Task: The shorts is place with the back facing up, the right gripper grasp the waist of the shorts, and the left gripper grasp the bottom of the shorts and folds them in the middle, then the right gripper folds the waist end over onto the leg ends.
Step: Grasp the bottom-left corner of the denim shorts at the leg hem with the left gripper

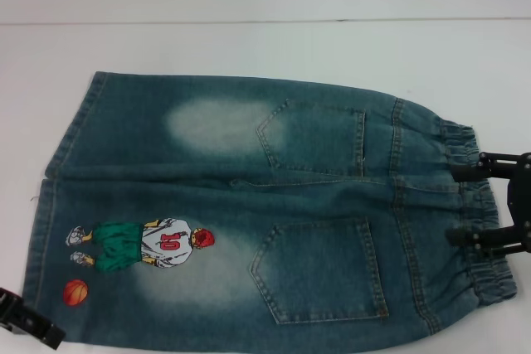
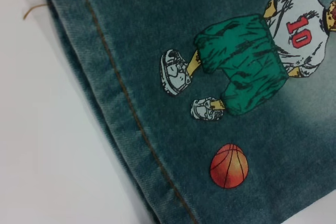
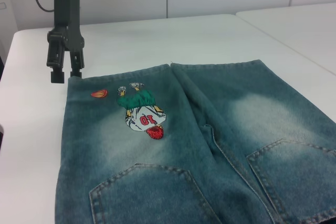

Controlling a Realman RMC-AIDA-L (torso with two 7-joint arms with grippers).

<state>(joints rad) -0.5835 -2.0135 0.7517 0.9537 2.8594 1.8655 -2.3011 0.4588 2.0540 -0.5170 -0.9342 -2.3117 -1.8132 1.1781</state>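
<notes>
The shorts (image 1: 249,213) lie flat, back pockets up, on the white bench (image 1: 249,47). The right gripper (image 1: 489,205) straddles the ruffled waist (image 1: 473,213), jaws open. The left gripper (image 3: 65,69), jaws open, hovers at the basketball-print hem corner, mostly cut off in the head view.

The head camera looks steeply down on the shorts (image 1: 249,213) spread across the white bench (image 1: 265,47). The left wrist camera sits very near the hem (image 2: 121,103) by the printed player (image 2: 252,61), found at eight o'clock overhead. The right wrist camera looks low from the waist toward the hems, sharing that print.
</notes>
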